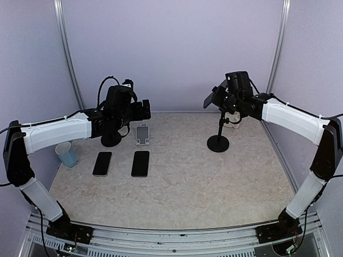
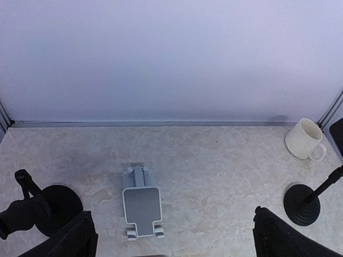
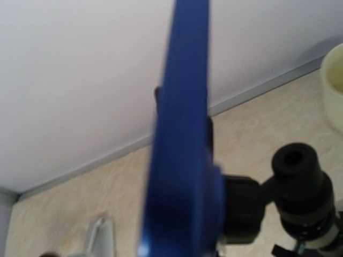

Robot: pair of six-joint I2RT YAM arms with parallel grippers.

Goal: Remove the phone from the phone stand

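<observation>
A dark blue phone sits at the top of a black phone stand with a thin pole and a round base, at the back right. My right gripper is at the stand's top, shut on the phone. In the right wrist view the phone runs edge-on up the middle, with the stand's black clamp against its right side. My own fingers do not show there. My left gripper hangs open at the back left, its fingers wide apart over a bare grey stand.
Two dark phones lie flat on the table left of centre. A second black stand base sits under the left arm. A blue cup stands at the far left, and a white mug is behind the phone stand.
</observation>
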